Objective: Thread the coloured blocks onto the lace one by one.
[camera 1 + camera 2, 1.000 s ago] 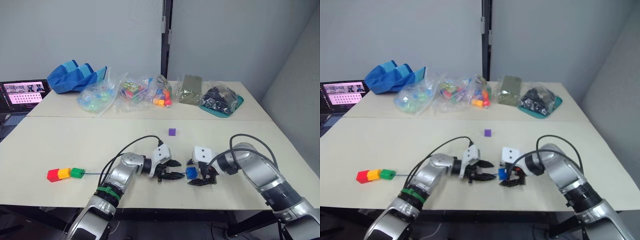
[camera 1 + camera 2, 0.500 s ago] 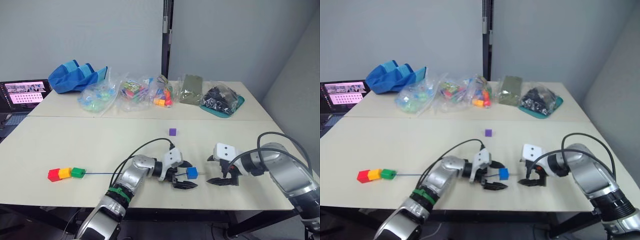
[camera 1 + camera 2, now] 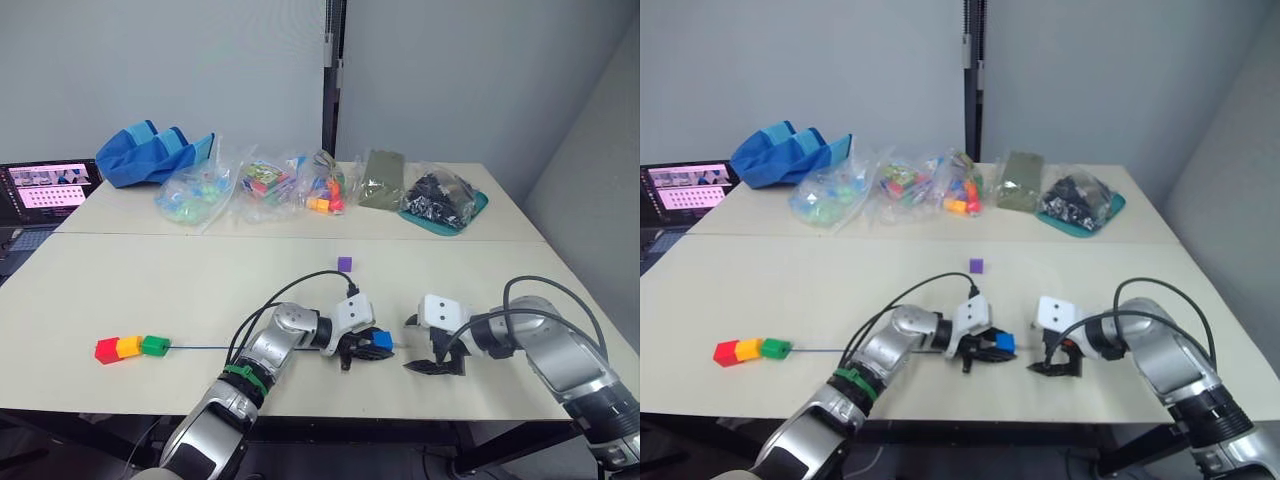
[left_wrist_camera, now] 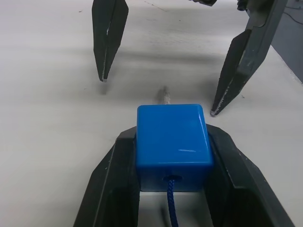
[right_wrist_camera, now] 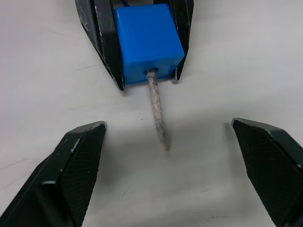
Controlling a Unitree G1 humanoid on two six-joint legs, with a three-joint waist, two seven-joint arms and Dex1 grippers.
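Jaws of the left gripper (image 4: 173, 156) pinch the blue block (image 4: 173, 142) with the lace (image 5: 157, 108) tip poking through, while the right gripper (image 5: 165, 170), jaws spread, is judged ready to be closed on that tip and pull.

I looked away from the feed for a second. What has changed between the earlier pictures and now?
The blue block changed grippers: the right gripper let it go, drew back to the robot's right and now stands open facing it. The left gripper moved in and shut on it, with the lace tip poking out. The red, yellow and green blocks and the purple block stayed put.

Glossy plastic blue block (image 4: 173, 141); matt table (image 4: 42, 118).
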